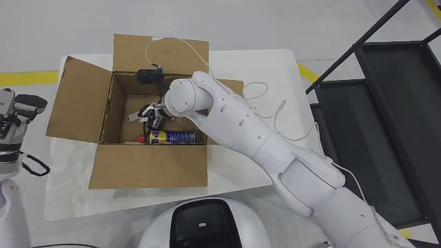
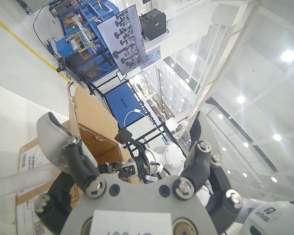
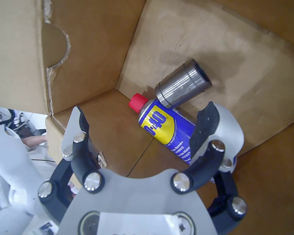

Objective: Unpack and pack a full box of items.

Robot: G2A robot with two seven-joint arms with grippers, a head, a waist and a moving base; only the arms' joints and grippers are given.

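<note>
right wrist view: right gripper (image 3: pixel 142 113) hung inside the box (image 3: pixel 93 25), jaws wide, holding nothing.
can (image 3: pixel 161 125): lay on its side on the box floor, along a wall, just below the gripper.
cylinder (image 3: pixel 183 85): steel, lying tilted, touching the can near its cap.
left gripper (image 2: pixel 122 123): spread wide, empty, outside the box, aimed upward.
step: likely unpacking, with two items seen in the box.
next move: would call for lowering the jaws astride the can or cylinder, clear of the wall, before closing.
</note>
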